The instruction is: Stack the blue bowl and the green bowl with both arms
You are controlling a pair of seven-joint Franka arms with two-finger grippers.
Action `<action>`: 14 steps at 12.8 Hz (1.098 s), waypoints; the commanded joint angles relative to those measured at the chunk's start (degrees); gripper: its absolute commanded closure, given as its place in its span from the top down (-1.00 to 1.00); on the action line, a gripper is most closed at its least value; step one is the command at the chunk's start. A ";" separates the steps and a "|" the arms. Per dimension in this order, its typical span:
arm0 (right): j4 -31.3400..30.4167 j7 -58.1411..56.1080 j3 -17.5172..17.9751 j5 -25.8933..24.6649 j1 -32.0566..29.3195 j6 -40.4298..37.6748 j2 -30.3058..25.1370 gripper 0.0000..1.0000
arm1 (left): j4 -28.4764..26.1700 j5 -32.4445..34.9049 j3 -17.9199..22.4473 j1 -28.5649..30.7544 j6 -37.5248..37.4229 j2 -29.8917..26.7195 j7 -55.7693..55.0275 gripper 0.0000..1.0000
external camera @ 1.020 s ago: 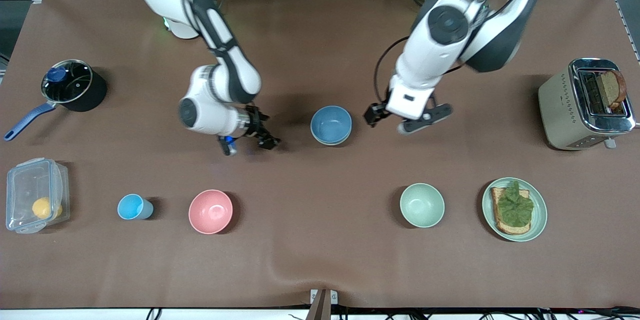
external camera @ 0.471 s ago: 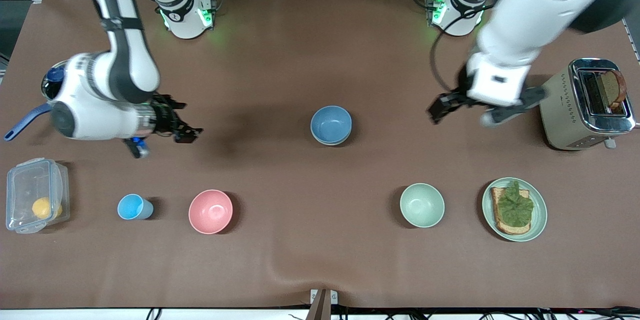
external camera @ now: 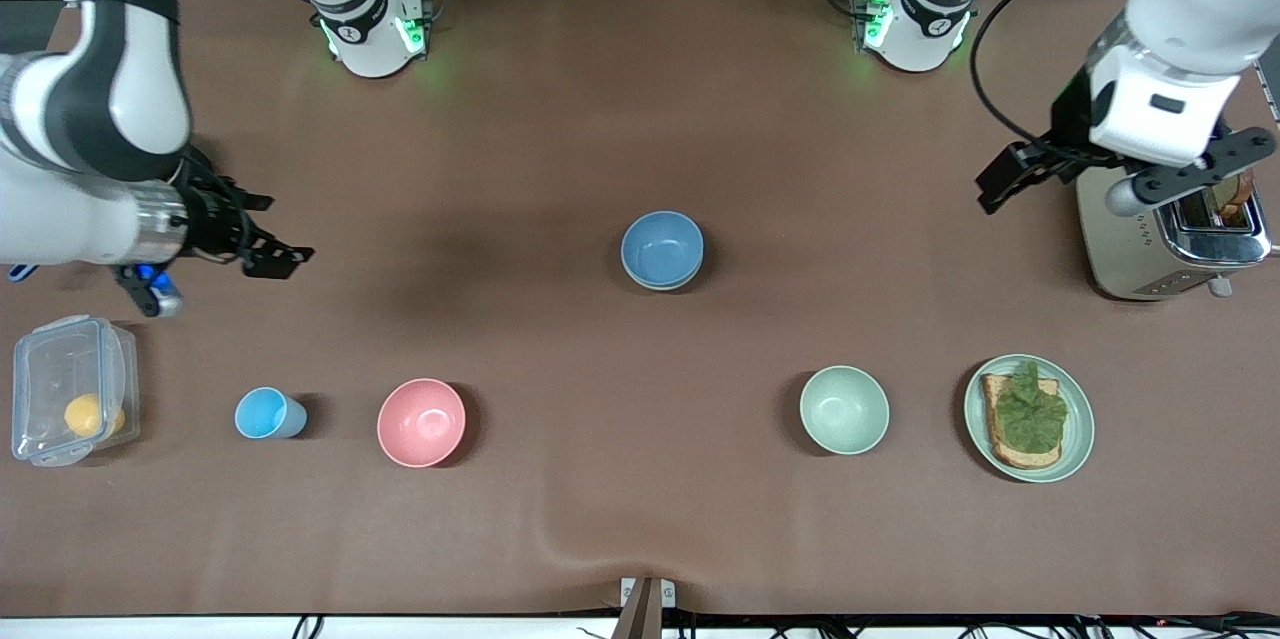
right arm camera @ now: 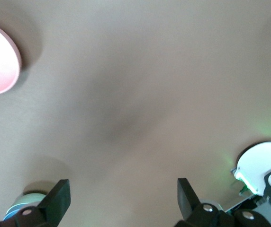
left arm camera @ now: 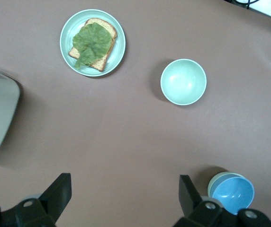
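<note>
The blue bowl [external camera: 662, 247] sits at the table's middle, nested in the green bowl [left arm camera: 214, 182]. Of the green bowl only a rim strip shows under the blue bowl [left arm camera: 232, 194] in the left wrist view. My left gripper [external camera: 1002, 185] hangs open and empty over the table beside the toaster, its fingers wide apart in its wrist view [left arm camera: 124, 190]. My right gripper [external camera: 268, 237] hangs open and empty over the right arm's end of the table, with bare cloth between its fingers [right arm camera: 123, 191].
Nearer the front camera stand a pink bowl [external camera: 421, 422], a light-blue cup [external camera: 265, 413], a clear lidded box [external camera: 70, 389], a pale mint bowl [external camera: 844, 409] and a mint plate [external camera: 1082, 431] with toast and lettuce. A toaster [external camera: 1140, 244] stands at the left arm's end.
Both arms have swung outward from beside the stacked bowls toward their own ends of the table. The grippers stay open. The bowls have not moved.
</note>
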 commanded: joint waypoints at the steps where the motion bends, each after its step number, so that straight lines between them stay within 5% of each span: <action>1: 4.93 -5.66 0.21 -1.84 -4.47 -2.09 0.40 1.00 | 2.29 0.24 1.33 0.11 -4.14 -1.11 5.32 1.00; 2: 6.34 -5.76 1.17 -1.93 -7.10 -2.00 0.06 1.00 | 2.20 0.15 2.46 -0.59 -4.67 -1.73 8.48 1.00; 3: 8.44 -5.85 6.93 -2.20 -13.30 -2.18 -0.38 1.00 | 2.20 0.24 3.61 -1.46 -5.37 -2.17 9.90 1.00; 5: 13.80 -5.76 25.27 -10.49 -27.72 -2.88 -1.43 1.00 | 2.11 -0.46 7.38 -3.40 -7.66 -3.14 13.15 1.00; 6: 14.09 -5.85 31.18 -16.46 -30.21 -2.53 -3.09 1.00 | 1.94 -0.47 7.92 -3.40 -7.84 -3.32 15.43 1.00; 9: 14.18 -11.43 37.72 -19.25 -32.60 -0.70 -10.29 1.00 | 1.50 -0.12 9.94 -3.58 -8.80 -3.58 24.05 1.00; 14: 12.95 -19.82 41.07 -19.24 -33.49 1.69 -16.38 1.00 | 0.27 -0.11 11.09 -3.84 -9.25 -4.72 24.95 1.00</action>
